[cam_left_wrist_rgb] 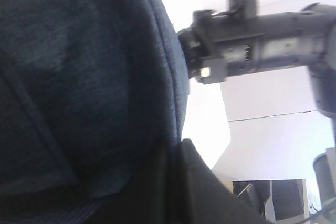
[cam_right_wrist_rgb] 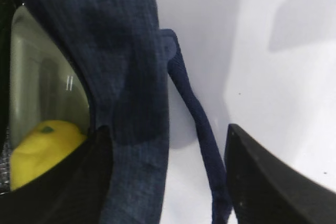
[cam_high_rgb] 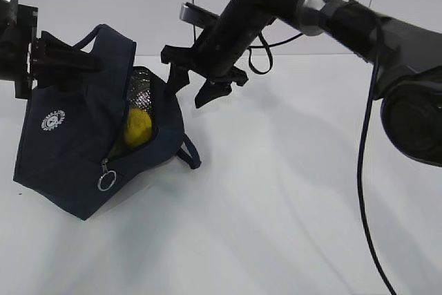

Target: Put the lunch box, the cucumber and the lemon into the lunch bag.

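Note:
The navy lunch bag point(cam_high_rgb: 69, 150) stands tilted at the left with its mouth open to the right. The yellow lemon point(cam_high_rgb: 137, 128) lies inside it and also shows in the right wrist view point(cam_right_wrist_rgb: 42, 148). Behind the lemon a smooth pale grey-green surface point(cam_right_wrist_rgb: 42, 77) looks like the lunch box. The cucumber is hidden. My left gripper point(cam_high_rgb: 76, 60) is shut on the bag's top edge, and navy fabric point(cam_left_wrist_rgb: 79, 77) fills the left half of its view. My right gripper point(cam_high_rgb: 186, 94) is open and empty at the bag's mouth; it straddles the bag's wall point(cam_right_wrist_rgb: 131, 77), one finger point(cam_right_wrist_rgb: 68, 182) inside and one point(cam_right_wrist_rgb: 273, 182) outside.
A loose loop handle point(cam_right_wrist_rgb: 194, 124) hangs outside the bag on the white table point(cam_high_rgb: 297, 191). The zipper's metal ring pull point(cam_high_rgb: 106, 181) hangs at the bag's front. My right arm point(cam_left_wrist_rgb: 252, 45) reaches in from the right to the bag's edge.

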